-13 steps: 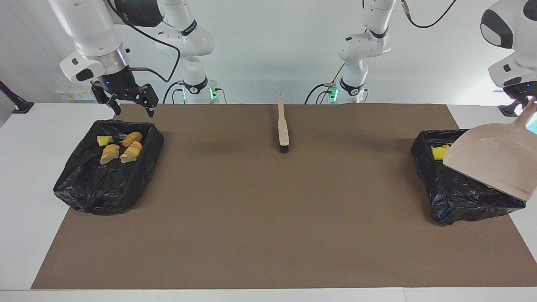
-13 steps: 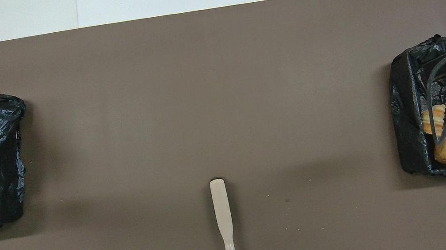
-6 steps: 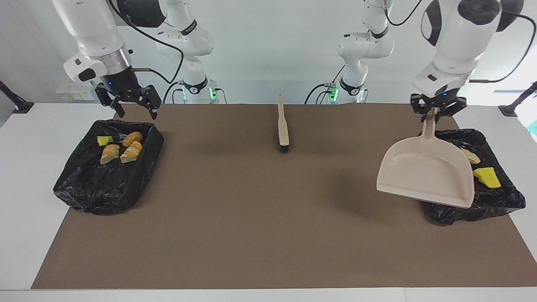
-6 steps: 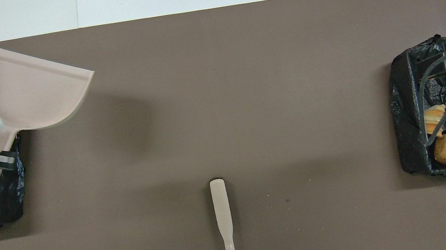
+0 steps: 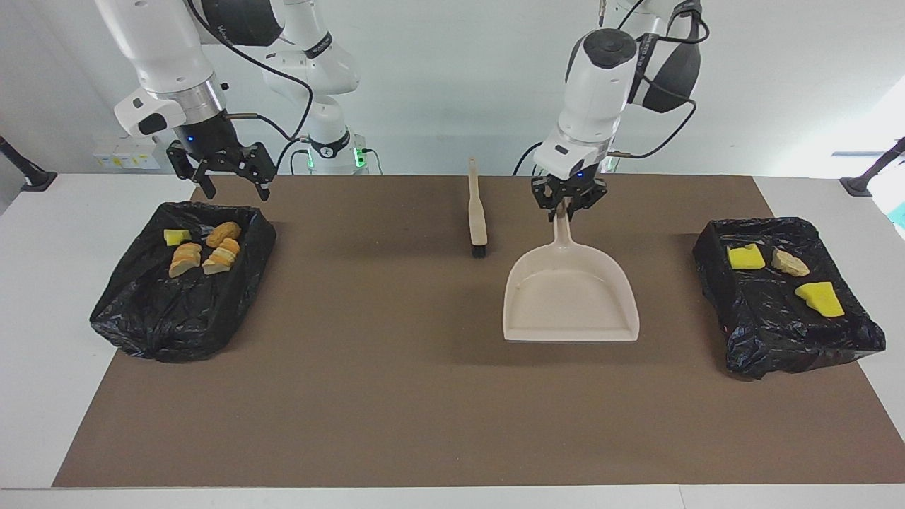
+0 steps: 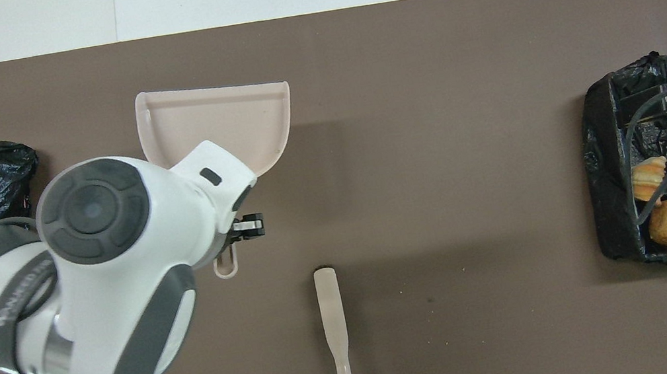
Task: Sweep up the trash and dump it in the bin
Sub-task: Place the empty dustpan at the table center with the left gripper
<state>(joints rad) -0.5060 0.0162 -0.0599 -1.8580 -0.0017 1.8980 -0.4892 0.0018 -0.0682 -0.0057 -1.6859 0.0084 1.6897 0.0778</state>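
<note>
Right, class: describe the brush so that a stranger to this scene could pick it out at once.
On the brown mat, look at the middle of the edge nearest the robots. The brush lies there, beside the dustpan: a slim beige stick with black bristles, not a wide scoop.

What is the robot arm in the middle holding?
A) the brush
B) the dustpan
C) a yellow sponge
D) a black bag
B: the left gripper is shut on the handle of the beige dustpan, while the brush lies alone on the brown mat.
</note>
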